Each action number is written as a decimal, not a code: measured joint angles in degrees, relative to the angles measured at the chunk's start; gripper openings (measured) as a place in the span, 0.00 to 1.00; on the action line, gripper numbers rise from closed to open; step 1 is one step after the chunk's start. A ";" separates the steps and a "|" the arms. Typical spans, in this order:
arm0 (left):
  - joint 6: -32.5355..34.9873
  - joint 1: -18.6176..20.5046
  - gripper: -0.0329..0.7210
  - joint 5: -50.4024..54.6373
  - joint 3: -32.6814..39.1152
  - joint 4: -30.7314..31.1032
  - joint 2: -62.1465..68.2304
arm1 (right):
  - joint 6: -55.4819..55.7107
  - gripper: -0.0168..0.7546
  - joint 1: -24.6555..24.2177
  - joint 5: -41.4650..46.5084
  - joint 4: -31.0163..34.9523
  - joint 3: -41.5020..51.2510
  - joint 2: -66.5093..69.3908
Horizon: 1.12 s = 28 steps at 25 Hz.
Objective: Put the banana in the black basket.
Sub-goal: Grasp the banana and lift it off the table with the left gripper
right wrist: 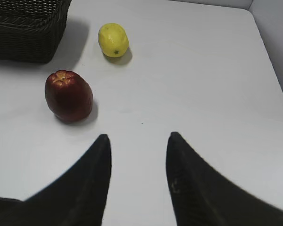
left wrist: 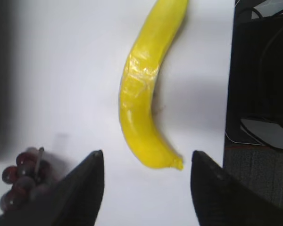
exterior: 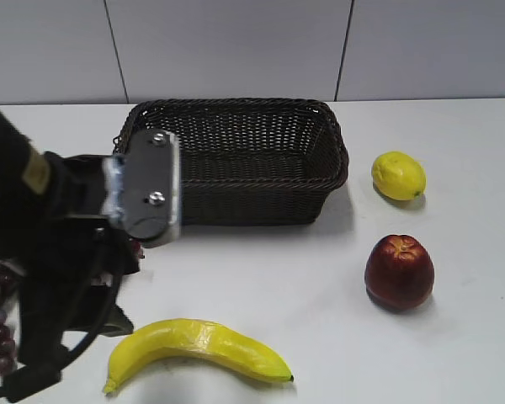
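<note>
Exterior cam looks down at a slant from the near side, facing the far wall, taking in part of the table (exterior: 261, 278). Left wrist cam hangs close over the banana (left wrist: 148, 89), near left. Right wrist cam shows the table's right side, sharing the apple (right wrist: 69, 96), lemon (right wrist: 113, 40) and basket (right wrist: 26, 28) corner with exterior

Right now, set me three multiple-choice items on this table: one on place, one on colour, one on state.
1. Where is the banana?
A. in the black basket
B. on the table
C. on the apple

2. What colour is the apple?
A. dark red
B. green
C. orange

3. How is the left gripper?
A. shut on the banana
B. shut, empty
C. open

Answers: 1 B, it lies on the white surface in front of the basket; 2 A, its skin is deep red; 3 C, its fingers stand apart on either side of the banana's end.
</note>
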 joint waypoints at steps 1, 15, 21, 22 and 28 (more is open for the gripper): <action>0.00 -0.55 0.79 -0.49 -0.94 0.16 1.93 | 0.00 0.41 0.00 0.00 0.00 0.00 0.00; 2.47 -2.11 0.79 -9.75 -3.43 0.65 18.33 | 0.00 0.41 0.00 0.00 0.00 0.00 0.00; 3.69 -2.28 0.79 -11.42 -3.43 0.55 21.93 | 0.00 0.41 0.00 0.00 0.00 0.00 0.00; 3.90 -2.28 0.79 -11.98 -3.43 0.55 22.53 | 0.00 0.41 0.00 0.00 0.00 0.00 0.00; 5.21 -2.28 0.79 -14.96 -3.48 0.66 25.68 | 0.00 0.41 0.00 0.00 0.00 0.00 0.00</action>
